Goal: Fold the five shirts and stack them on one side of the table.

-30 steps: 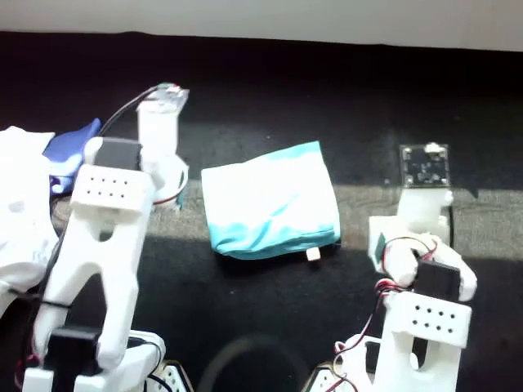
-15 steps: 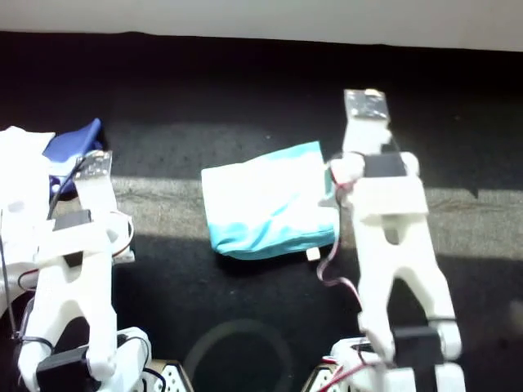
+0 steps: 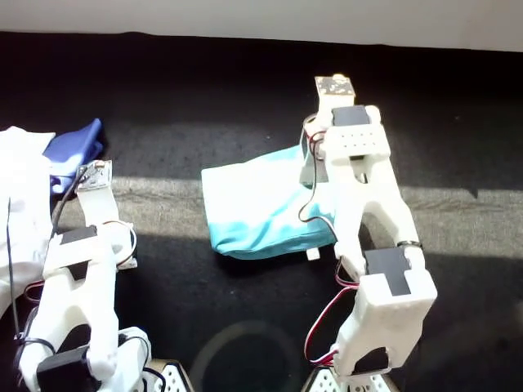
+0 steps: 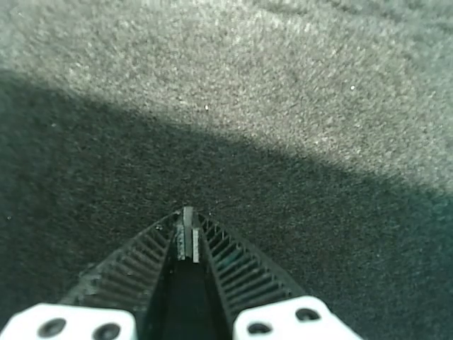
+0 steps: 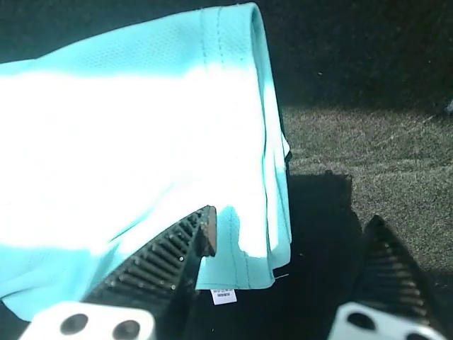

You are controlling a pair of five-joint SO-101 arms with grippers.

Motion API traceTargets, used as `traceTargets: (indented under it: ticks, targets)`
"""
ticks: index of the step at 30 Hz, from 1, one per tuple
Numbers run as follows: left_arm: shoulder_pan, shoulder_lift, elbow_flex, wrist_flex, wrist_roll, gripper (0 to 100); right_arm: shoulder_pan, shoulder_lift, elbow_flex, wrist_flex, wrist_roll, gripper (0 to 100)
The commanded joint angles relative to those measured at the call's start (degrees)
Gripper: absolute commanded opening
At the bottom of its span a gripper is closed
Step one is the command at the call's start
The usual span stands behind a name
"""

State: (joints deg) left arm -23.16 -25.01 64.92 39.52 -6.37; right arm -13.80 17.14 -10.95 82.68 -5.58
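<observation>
A folded teal shirt [image 3: 265, 204] lies in the middle of the dark table, a small white tag [image 3: 312, 254] at its near edge. My right gripper [image 3: 314, 167] hangs over the shirt's right edge. In the right wrist view the right gripper [image 5: 290, 230] is open: one finger [image 5: 177, 255] rests over the teal shirt [image 5: 141, 134], the other [image 5: 386, 262] over bare carpet beside it. My left gripper [image 3: 96, 192] sits at the left, away from the shirt. Seen from its own wrist, the left gripper [image 4: 185, 221] is shut on nothing above carpet.
A heap of white shirts [image 3: 20, 196] lies at the table's left edge, with a blue shirt [image 3: 75, 147] behind it. A sunlit band [image 3: 466, 212] crosses the carpet. The far wall edge [image 3: 261, 33] runs along the back.
The left arm pulled back from the shirt's left edge toward the white heap. The right arm came out of its folded pose, stretched out, then shifted left over the shirt's right edge.
</observation>
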Motion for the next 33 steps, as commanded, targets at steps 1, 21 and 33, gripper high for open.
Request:
traceTargets:
  ticks: [1,21,33]
  targets:
    - [-0.75,-1.89,-0.13,-0.70,-0.26,1,-1.19,0.48,-4.53,0.22,-0.44,33.8]
    - [-0.84,-1.89,-0.04,-0.70,-0.26,1,-2.95,20.88,-6.64,-6.73,-7.30,27.4]
    - [-0.84,-1.89,-0.04,-0.70,-0.18,1,6.29,20.35,-9.01,-5.23,-0.79,0.6]
